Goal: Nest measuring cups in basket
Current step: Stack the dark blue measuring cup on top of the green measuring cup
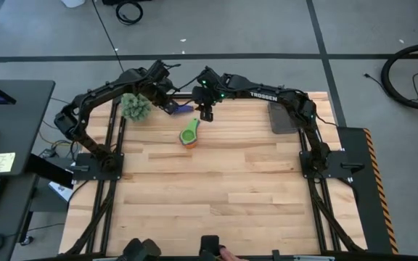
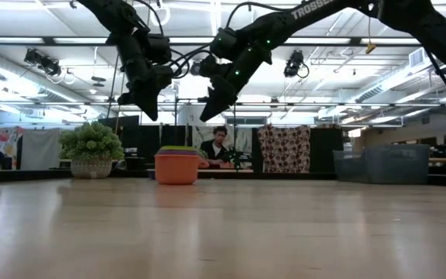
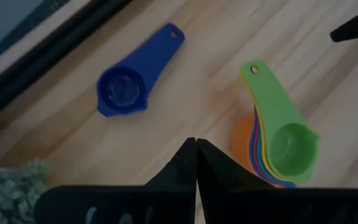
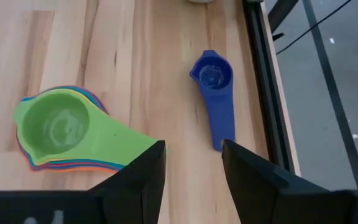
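Observation:
A nested stack of measuring cups (image 1: 189, 135), green on top and orange at the bottom, stands on its base on the table; it also shows as the stack (image 2: 176, 165), (image 3: 281, 140), (image 4: 61, 127). One dark blue cup (image 1: 182, 109) lies apart, bowl up, flat on the wood (image 3: 129, 81) (image 4: 213, 87). My left gripper (image 3: 196, 149) is shut and hovers above the table between the blue cup and the stack (image 2: 147, 105). My right gripper (image 4: 193, 162) is open and hangs to the right of that spot (image 2: 215, 105). The dark grey basket (image 1: 285, 116) sits near the far right corner.
A fuzzy green plant ball (image 1: 135, 106) in a pot stands at the far left, close to my left arm. The table's far edge and black frame rail (image 4: 260, 93) run right behind the blue cup. The near half of the wooden table (image 1: 216, 203) is bare.

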Available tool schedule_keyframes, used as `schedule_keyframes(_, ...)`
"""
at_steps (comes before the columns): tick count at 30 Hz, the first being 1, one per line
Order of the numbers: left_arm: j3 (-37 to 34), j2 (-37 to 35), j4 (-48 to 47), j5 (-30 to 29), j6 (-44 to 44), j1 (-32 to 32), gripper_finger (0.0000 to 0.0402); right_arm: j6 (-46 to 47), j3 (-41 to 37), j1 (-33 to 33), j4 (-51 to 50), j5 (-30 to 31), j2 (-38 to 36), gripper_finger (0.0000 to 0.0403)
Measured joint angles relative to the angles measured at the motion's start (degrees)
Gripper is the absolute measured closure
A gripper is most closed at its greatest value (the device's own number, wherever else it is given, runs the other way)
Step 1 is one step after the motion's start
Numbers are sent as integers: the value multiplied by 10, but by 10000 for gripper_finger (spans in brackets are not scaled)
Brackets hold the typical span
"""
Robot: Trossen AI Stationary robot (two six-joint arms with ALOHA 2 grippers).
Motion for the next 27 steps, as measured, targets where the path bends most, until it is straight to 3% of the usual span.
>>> schedule_keyframes(7,-1,1,26,-4,71,2,390,21,1,0,-14,-2,0,238)
schedule_keyframes(16,-1,9,49,3,141,1,313,14,8,1,-10,20,-2,237)
schedule_keyframes(21,1,8,52,11,172,-1,282,-24,63,4,-68,92,-2,237)
schedule_keyframes(27,1,8,53,31,173,9,276,-29,146,2,-171,103,19,237)
